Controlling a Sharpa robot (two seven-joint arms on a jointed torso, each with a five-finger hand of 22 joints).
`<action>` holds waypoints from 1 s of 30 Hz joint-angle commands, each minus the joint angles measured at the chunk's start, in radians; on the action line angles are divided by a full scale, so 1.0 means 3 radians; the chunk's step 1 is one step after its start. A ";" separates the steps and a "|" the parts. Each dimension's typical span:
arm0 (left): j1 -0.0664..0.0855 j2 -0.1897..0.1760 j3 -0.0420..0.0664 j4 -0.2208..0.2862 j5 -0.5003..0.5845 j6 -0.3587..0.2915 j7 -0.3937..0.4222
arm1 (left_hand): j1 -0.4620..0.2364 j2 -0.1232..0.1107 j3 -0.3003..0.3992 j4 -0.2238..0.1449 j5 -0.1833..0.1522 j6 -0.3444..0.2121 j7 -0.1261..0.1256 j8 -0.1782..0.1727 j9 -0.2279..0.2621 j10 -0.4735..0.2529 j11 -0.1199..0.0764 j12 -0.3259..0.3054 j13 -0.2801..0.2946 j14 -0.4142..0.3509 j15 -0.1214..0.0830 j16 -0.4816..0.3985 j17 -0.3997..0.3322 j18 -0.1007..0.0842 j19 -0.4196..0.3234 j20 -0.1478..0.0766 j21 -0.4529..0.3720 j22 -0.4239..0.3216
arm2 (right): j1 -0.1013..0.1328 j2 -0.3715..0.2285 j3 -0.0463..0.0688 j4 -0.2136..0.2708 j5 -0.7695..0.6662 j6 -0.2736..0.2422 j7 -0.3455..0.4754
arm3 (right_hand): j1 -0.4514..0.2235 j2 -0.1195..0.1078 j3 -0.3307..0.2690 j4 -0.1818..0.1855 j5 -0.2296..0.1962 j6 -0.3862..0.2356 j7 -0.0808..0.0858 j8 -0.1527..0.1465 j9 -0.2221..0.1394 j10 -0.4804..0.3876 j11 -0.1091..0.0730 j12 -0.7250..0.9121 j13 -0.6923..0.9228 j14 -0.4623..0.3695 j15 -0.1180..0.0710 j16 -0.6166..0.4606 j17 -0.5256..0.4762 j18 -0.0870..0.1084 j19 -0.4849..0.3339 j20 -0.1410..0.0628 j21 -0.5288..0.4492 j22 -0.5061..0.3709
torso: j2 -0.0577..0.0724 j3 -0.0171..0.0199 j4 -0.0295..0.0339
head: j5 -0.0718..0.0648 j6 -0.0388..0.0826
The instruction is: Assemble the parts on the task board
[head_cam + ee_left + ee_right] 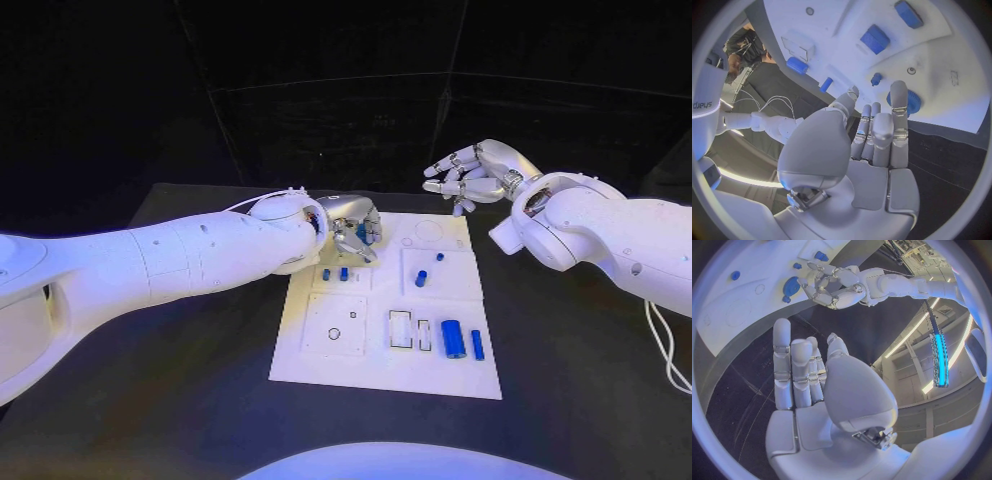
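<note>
On the black table (188, 400) lies the white task board (361, 370) — left hand (351, 228) at its eleven o'clock corner, right hand (469, 175) past one o'clock — both empty, fingers loosely curled yet apart.

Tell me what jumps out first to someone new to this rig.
The white task board in the middle of the black table, with blue parts on it. The left hand hovers over the board's far left corner, fingers curled; whether it holds anything is unclear. The right hand hangs raised beyond the far right corner, empty, fingers loosely apart.
</note>
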 commanded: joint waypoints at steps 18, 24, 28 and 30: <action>-0.0064 0.0157 -0.0017 -0.0212 -0.0403 0.0218 -0.0194 | 0.0141 0.0120 0.0133 -0.0097 -0.0004 0.0212 -0.0014 -0.0151 -0.0114 0.0163 -0.0011 -0.0142 -0.0207 0.0182 -0.0010 0.0363 0.0299 -0.0141 0.0284 -0.0015 0.0738 0.0701 | 0.0007 0.0021 0.0002 0.0008 -0.0036 -0.0025 0.0021 | 0.0030 0.0002 0.0004 -0.0014 0.0036 -0.0029 0.0002 0.0011 -0.0001 -0.0025 0.0006 -0.0001 -0.0008 -0.0011 0.0008 -0.0015 0.0013 0.0068 0.0013 0.0006 -0.0019 -0.0006 | -0.0004 0.0000 0.0005 | -0.0012 -0.0004; -0.0072 0.0185 -0.0017 -0.0235 -0.0404 0.0244 -0.0190 | 0.0139 0.0126 0.0221 -0.0116 -0.0004 0.0275 -0.0022 -0.0186 -0.0139 0.0239 -0.0019 -0.0196 -0.0269 0.0205 -0.0017 0.0413 0.0330 -0.0154 0.0307 -0.0020 0.0837 0.0798 | 0.0007 0.0018 0.0002 0.0015 -0.0036 -0.0025 0.0021 | 0.0029 0.0005 0.0004 -0.0012 0.0043 -0.0030 0.0002 0.0012 -0.0001 -0.0025 0.0007 0.0000 -0.0009 -0.0010 0.0008 -0.0013 0.0016 0.0068 0.0014 0.0006 -0.0020 -0.0006 | -0.0002 0.0001 0.0008 | -0.0018 -0.0005; -0.0079 0.0205 -0.0017 -0.0243 -0.0404 0.0270 -0.0179 | 0.0129 0.0124 0.0273 -0.0124 -0.0004 0.0311 -0.0028 -0.0206 -0.0153 0.0287 -0.0026 -0.0226 -0.0303 0.0217 -0.0021 0.0441 0.0349 -0.0162 0.0318 -0.0023 0.0893 0.0855 | 0.0007 0.0020 0.0002 0.0015 -0.0036 -0.0023 0.0022 | 0.0029 0.0005 0.0004 -0.0012 0.0043 -0.0030 0.0002 0.0012 -0.0001 -0.0025 0.0007 0.0000 -0.0009 -0.0010 0.0008 -0.0013 0.0016 0.0068 0.0014 0.0006 -0.0020 -0.0006 | -0.0005 0.0001 0.0008 | -0.0021 -0.0010; -0.0084 0.0214 -0.0017 -0.0246 -0.0404 0.0278 -0.0174 | 0.0113 0.0112 0.0310 -0.0130 -0.0005 0.0333 -0.0031 -0.0227 -0.0165 0.0320 -0.0029 -0.0254 -0.0331 0.0220 -0.0024 0.0456 0.0353 -0.0165 0.0318 -0.0026 0.0921 0.0884 | 0.0007 0.0021 0.0002 0.0015 -0.0036 -0.0021 0.0022 | 0.0029 0.0005 0.0004 -0.0012 0.0043 -0.0030 0.0002 0.0012 -0.0001 -0.0025 0.0007 0.0000 -0.0009 -0.0010 0.0008 -0.0013 0.0016 0.0068 0.0014 0.0006 -0.0020 -0.0006 | -0.0004 0.0000 0.0008 | -0.0020 -0.0011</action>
